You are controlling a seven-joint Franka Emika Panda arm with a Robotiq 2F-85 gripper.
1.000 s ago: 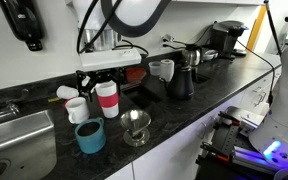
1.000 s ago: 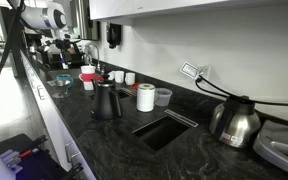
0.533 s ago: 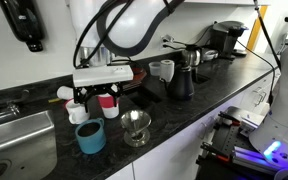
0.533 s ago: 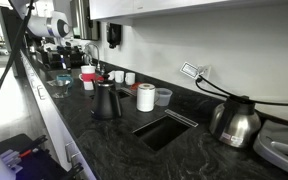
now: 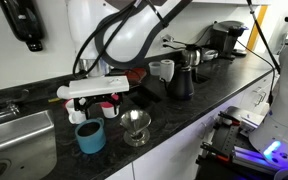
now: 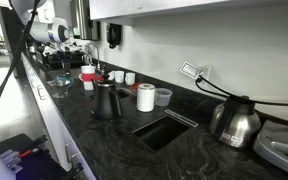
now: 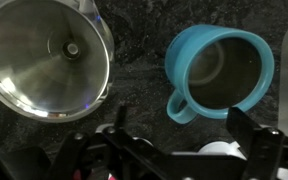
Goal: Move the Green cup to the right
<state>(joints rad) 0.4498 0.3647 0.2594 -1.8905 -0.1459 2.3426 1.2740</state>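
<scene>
**Below the open gripper (image 5: 92,108): the Green cup (image 5: 90,137) on the dark counter (image 5: 199,110)**

From the wrist view we see the gripper's two fingers (image 7: 239,122) spread wide with nothing between them, so we read it as open and empty. Just ahead of the fingertips stands the Green cup (image 7: 219,68), upright and mouth up. It sits nearer one finger than the other. A small loop like a handle shows on the side that faces the gripper. Fingers and cup stand apart.

Ahead of the other finger sits a metal funnel-shaped bowl (image 7: 49,60), near the cup but not touching it.

In an exterior view the gripper hangs over the counter. The cup stands lower than it and a little in front, toward the counter's edge. A white cup with a red band (image 5: 107,107) is partly hidden behind the gripper. A sink (image 5: 14,140) lies off to one side of the gripper, and a black kettle (image 5: 181,82) stands well off to the other.
</scene>
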